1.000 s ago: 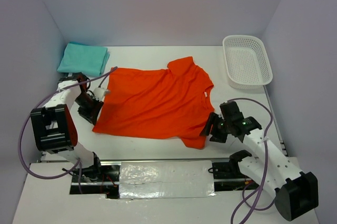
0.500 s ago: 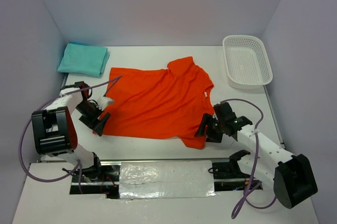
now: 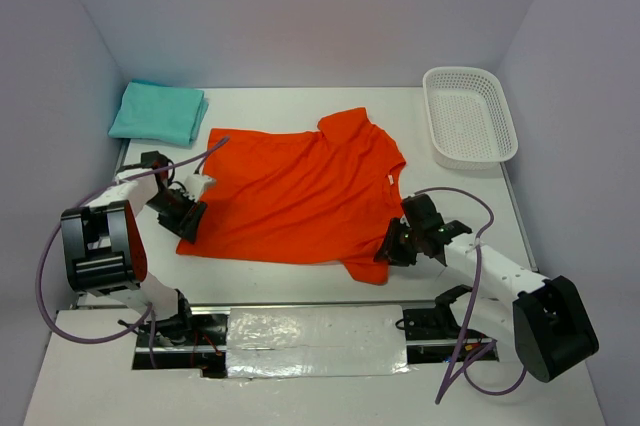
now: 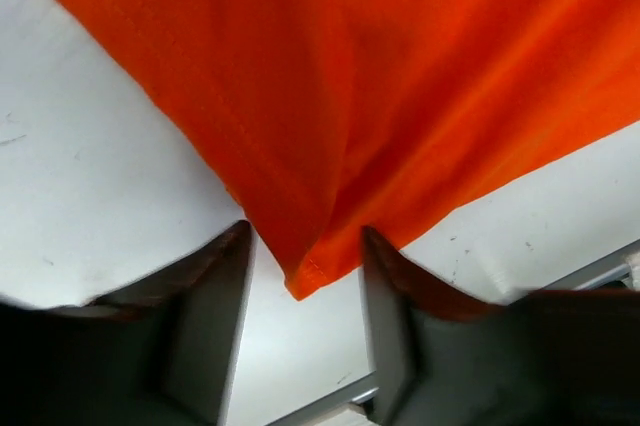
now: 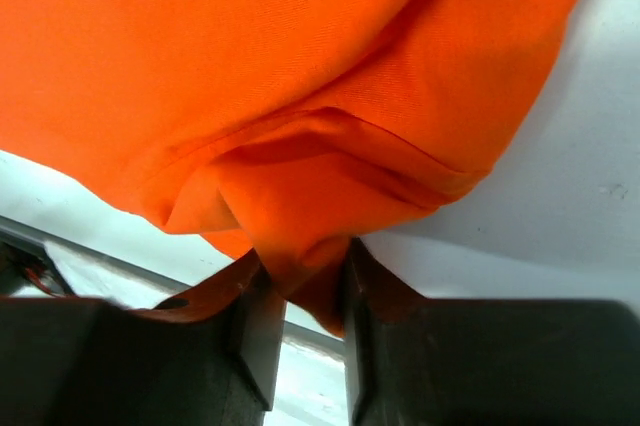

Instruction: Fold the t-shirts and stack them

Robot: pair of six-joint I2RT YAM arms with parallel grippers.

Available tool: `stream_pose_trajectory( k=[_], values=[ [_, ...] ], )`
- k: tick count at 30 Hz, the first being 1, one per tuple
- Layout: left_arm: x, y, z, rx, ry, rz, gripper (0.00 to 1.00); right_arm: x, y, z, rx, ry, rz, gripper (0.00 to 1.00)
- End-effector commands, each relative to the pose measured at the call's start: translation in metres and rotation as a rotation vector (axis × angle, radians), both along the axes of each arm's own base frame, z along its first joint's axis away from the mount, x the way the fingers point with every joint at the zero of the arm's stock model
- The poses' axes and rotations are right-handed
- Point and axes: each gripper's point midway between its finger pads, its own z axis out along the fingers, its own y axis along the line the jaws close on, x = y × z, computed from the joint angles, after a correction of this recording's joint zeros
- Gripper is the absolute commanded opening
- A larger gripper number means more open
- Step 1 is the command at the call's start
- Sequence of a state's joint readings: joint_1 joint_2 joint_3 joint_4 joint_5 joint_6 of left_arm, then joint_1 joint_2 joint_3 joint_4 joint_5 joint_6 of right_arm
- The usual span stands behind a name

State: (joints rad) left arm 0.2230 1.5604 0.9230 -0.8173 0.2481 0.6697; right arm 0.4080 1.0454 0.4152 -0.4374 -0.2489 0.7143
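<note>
The orange t-shirt [image 3: 295, 196] lies spread flat in the middle of the table, collar toward the right. My left gripper [image 3: 188, 218] is low at its near left corner. In the left wrist view that gripper [image 4: 304, 246] is open, with the hem corner of the orange t-shirt [image 4: 330, 76] hanging between the fingers and a gap beside it. My right gripper [image 3: 388, 246] is at the near right sleeve. In the right wrist view it [image 5: 305, 271] is shut on a bunched fold of the orange t-shirt [image 5: 280, 56]. A folded aqua t-shirt pile [image 3: 158, 112] rests at the far left corner.
A white mesh basket [image 3: 470, 118] stands at the far right with nothing in it. Purple-grey walls close in the table on three sides. A metal rail with a silver-taped plate [image 3: 315, 338] runs along the near edge between the arm bases.
The right gripper slid left onto the sleeve and closed on the cloth. The left gripper opened and shifted around the near left corner of the shirt, then began narrowing.
</note>
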Motion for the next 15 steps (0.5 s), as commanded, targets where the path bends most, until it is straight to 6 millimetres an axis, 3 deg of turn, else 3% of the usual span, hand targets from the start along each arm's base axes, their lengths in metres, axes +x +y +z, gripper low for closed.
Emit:
stream_pose_trajectory(
  k=[1,3,4,6,7,8,9,10,11,12,13,14,15],
  values=[
    [-0.003,-0.013,-0.003,-0.06,0.021,-0.002,0.55,0.004,0.001,0.006,-0.005,-0.038,0.017,0.31],
    [-0.005,-0.016,-0.006,-0.08,0.034,-0.002,0.14,0.002,0.002,0.005,0.0,-0.034,0.026,0.1],
    [-0.005,-0.017,-0.006,-0.089,0.035,0.007,0.01,0.003,0.005,0.008,0.016,-0.034,0.033,0.01],
    [0.009,-0.02,0.003,-0.112,0.008,0.023,0.0,0.009,0.008,0.015,0.029,-0.046,0.052,0.0],
    [0.019,-0.026,0.011,-0.152,-0.018,0.024,0.0,0.028,0.015,0.037,0.059,-0.096,0.066,0.0],
    [0.033,-0.027,0.018,-0.17,-0.034,0.055,0.0,0.048,0.006,0.044,0.054,-0.096,0.032,0.0],
    [0.074,-0.022,0.049,-0.171,-0.138,0.069,0.0,0.062,-0.001,0.053,0.037,-0.106,0.052,0.0],
    [0.097,-0.026,0.068,-0.214,-0.171,0.116,0.0,0.108,0.004,0.089,0.067,-0.156,0.062,0.0],
    [0.123,-0.025,0.074,-0.239,-0.17,0.148,0.0,0.142,-0.01,0.11,0.058,-0.186,0.031,0.0],
    [0.176,-0.02,0.137,-0.24,-0.332,0.147,0.0,0.154,-0.017,0.124,0.025,-0.141,0.037,0.0],
    [0.202,-0.02,0.162,-0.269,-0.371,0.202,0.0,0.223,-0.016,0.18,-0.009,-0.276,0.07,0.0],
    [0.235,-0.017,0.168,-0.291,-0.388,0.235,0.0,0.238,-0.026,0.201,-0.043,-0.248,0.058,0.0],
    [0.278,-0.009,0.265,-0.288,-0.662,0.222,0.0,0.281,-0.028,0.317,-0.017,-0.541,0.044,0.0]
  ],
)
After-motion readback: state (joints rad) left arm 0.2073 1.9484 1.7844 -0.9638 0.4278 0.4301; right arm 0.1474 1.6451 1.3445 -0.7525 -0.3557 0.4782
